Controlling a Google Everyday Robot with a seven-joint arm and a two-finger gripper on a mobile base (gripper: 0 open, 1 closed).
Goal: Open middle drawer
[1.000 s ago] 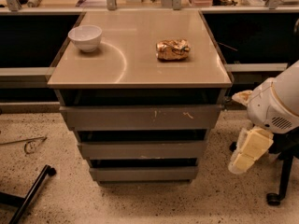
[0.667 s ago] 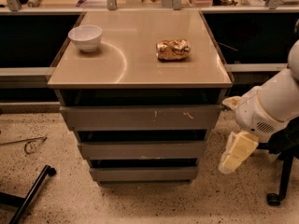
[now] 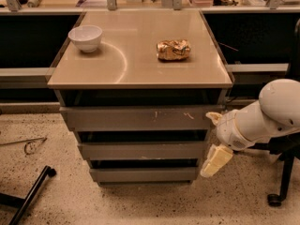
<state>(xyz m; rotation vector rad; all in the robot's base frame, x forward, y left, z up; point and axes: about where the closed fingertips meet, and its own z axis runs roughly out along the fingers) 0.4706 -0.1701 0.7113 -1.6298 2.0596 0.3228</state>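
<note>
The middle drawer (image 3: 140,150) is the plain grey front of medium width, between the widest scratched front (image 3: 140,118) above and the narrowest front (image 3: 143,174) below. It sits pushed in, with a dark gap above it. My gripper (image 3: 207,144) is at the cabinet's right front corner, level with the middle drawer's right end. Its two cream fingers are spread apart, one (image 3: 213,117) near the top drawer's right end and one (image 3: 216,160) lower down. It holds nothing.
On the tan cabinet top (image 3: 140,60) stand a white bowl (image 3: 85,37) at back left and a crumpled brown bag (image 3: 173,49) at right. A black bar (image 3: 30,195) lies on the speckled floor at left. A chair base with a wheel (image 3: 276,198) stands at right.
My arm has moved left, bringing the gripper from well right of the cabinet up to its right front corner beside the middle drawer. The drawers have not moved.
</note>
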